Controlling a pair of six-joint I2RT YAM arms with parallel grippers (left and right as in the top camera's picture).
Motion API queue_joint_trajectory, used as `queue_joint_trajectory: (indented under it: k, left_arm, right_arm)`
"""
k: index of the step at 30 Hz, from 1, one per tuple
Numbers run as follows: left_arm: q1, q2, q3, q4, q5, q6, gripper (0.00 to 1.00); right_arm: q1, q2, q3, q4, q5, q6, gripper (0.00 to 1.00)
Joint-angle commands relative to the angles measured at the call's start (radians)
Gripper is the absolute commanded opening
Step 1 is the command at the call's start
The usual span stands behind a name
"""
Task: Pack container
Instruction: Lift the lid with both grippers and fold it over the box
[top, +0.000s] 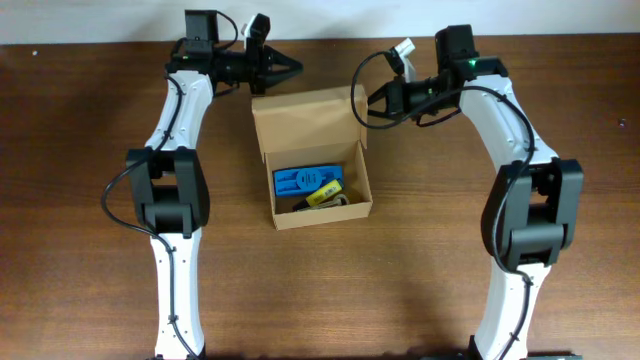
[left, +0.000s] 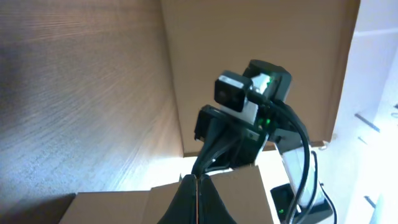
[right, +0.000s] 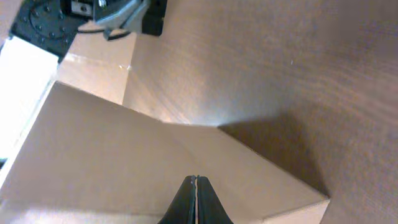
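Observation:
The brown cardboard container (top: 322, 213) stands open at the table's middle, its flap lid (top: 305, 118) raised at the back. Inside lie a flat blue plastic case (top: 303, 180), a yellow marker (top: 325, 193) and some dark items. My left gripper (top: 297, 68) is shut and empty, just behind the lid's top edge. In the left wrist view the shut fingers (left: 198, 182) sit over the lid (left: 124, 208). My right gripper (top: 368, 110) is shut and empty at the lid's right edge. In the right wrist view its fingers (right: 196, 182) point at the lid (right: 112, 155).
The wooden table (top: 90, 300) surrounds the box. The right arm's wrist (left: 249, 118) shows in the left wrist view, and the left arm's wrist (right: 93, 15) shows in the right wrist view. A pale wall runs along the table's far edge.

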Motion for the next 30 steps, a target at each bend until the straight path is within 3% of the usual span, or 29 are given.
queue_joint_trajectory:
  k: [1, 6, 19, 30]
  left_arm:
    - [0.003, -0.009, 0.014, -0.017, -0.037, 0.012, 0.01]
    - [0.009, -0.060, 0.014, -0.152, -0.139, 0.124, 0.02]
    - [0.044, -0.210, 0.014, -0.789, -0.438, 0.629, 0.01]
    - [0.023, -0.285, 0.014, -1.136, -0.575, 0.871, 0.02]
  right_arm:
    - [0.004, -0.032, 0.008, -0.032, 0.056, -0.050, 0.04]
    - [0.021, -0.043, 0.008, -0.056, 0.098, -0.060, 0.04]
    - [0.069, -0.076, 0.008, -0.056, 0.114, -0.060, 0.04]
    - [0.112, -0.230, 0.008, -0.146, 0.345, -0.105, 0.03]
